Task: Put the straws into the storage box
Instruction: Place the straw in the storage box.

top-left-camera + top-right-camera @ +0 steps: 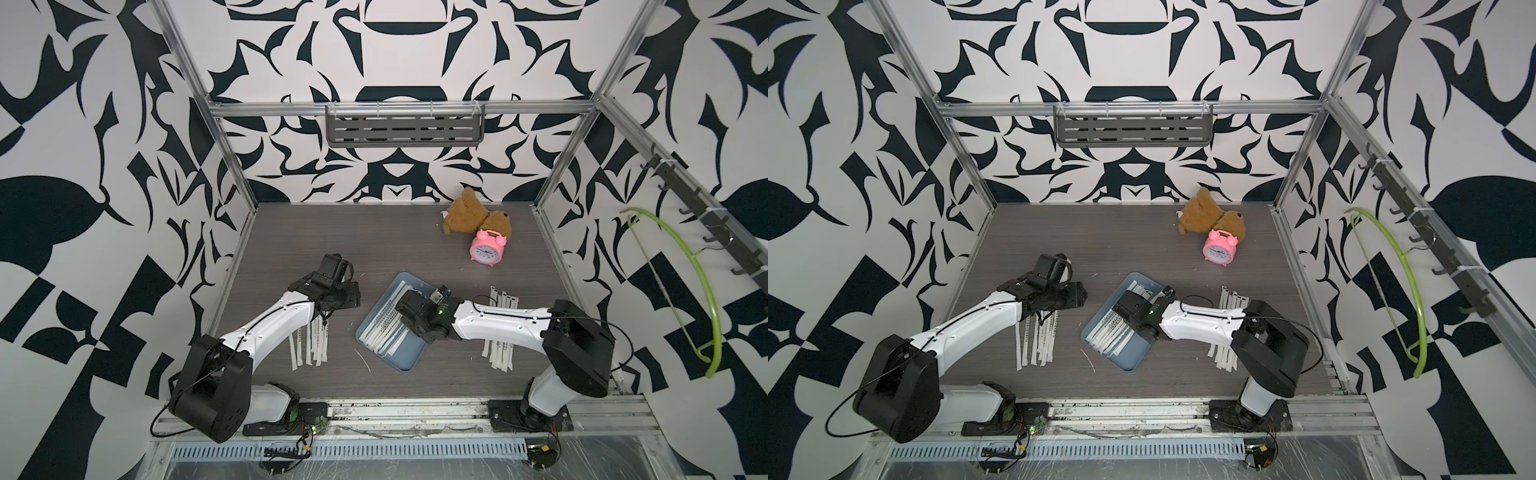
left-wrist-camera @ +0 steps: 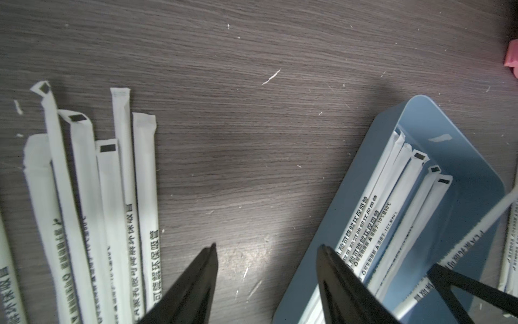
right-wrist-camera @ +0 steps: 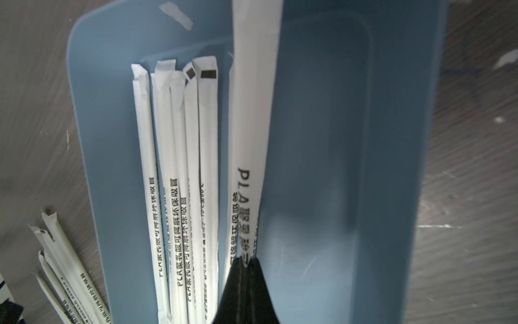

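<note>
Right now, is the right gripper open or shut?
Shut: in its wrist view the right gripper pinches one long white paper-wrapped straw over the shallow blue-grey plastic storage box.

Both arms are pretty much twins: the left arm (image 1: pixel 270 320) and right arm (image 1: pixel 498 320) are glossy white, dotted with small dark screws (image 1: pixel 286 308), with chunky matte black joint housings (image 1: pixel 216 386) and a thin black cable (image 1: pixel 515 316) running along each. The end effector fingers (image 2: pixel 196 286) are plain black pointy wedges.
</note>
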Tool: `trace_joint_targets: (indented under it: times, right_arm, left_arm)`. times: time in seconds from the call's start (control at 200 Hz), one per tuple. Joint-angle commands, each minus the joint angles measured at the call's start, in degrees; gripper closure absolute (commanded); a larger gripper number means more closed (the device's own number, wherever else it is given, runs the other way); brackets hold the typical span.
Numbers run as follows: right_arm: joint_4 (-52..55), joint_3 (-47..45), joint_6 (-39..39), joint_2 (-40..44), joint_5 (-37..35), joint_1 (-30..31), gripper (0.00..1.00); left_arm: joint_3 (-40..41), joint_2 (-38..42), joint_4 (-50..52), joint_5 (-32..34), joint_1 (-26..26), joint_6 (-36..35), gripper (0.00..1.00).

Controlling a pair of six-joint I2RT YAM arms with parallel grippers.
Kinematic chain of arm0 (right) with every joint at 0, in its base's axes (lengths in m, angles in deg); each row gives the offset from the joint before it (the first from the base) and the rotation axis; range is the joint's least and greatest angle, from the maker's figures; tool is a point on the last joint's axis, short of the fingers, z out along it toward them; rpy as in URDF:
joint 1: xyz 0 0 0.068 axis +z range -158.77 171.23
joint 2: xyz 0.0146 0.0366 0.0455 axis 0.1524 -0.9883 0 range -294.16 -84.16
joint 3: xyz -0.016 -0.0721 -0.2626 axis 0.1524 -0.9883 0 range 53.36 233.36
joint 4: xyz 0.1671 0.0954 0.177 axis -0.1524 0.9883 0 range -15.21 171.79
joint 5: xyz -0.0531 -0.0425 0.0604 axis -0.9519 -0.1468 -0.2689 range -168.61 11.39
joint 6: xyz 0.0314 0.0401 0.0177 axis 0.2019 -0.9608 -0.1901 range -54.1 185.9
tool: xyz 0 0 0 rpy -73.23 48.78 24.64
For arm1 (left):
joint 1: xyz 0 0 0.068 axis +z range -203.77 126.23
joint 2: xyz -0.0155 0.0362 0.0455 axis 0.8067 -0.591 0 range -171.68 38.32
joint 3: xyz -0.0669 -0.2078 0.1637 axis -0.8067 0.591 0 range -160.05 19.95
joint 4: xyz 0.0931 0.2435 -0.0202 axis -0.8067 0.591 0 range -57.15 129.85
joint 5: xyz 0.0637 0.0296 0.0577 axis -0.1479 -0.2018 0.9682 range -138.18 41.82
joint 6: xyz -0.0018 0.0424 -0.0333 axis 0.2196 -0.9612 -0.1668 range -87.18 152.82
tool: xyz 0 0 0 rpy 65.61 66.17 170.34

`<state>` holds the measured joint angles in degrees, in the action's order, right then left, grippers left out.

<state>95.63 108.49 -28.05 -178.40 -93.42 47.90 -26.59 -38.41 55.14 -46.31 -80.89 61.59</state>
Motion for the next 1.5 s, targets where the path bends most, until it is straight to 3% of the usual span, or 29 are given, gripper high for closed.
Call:
trace_joint_targets:
  times: [0.0,0.3,0.65,1.345,1.5]
  right_arm:
    - [-2.78,-1.4,-2.68,-0.24,1.1,0.2,1.0]
    - [-1.22,-1.44,-3.41,-0.64,1.89,-0.05,0.97]
    - [2.12,0.52,-0.18,-1.55,2.56,-0.94,0.87]
    - [2.35,2.73,2.98,-4.2,5.85,-2.16,0.84]
    - [4.22,3.57,3.59,-3.95,5.68,-2.17,0.78]
  left_arm:
    - [-0.07,-0.39,1.02,-0.91,0.13,0.41,0.37]
    - [-0.03,-0.24,1.25,-0.73,0.18,0.21,0.37]
    - [-0.42,-0.13,1.49,-0.55,0.13,-0.15,0.37]
    - [-0.5,0.24,1.85,-0.55,0.13,-0.35,0.37]
    - [-0.72,0.44,2.05,-0.37,0.13,-0.56,0.37]
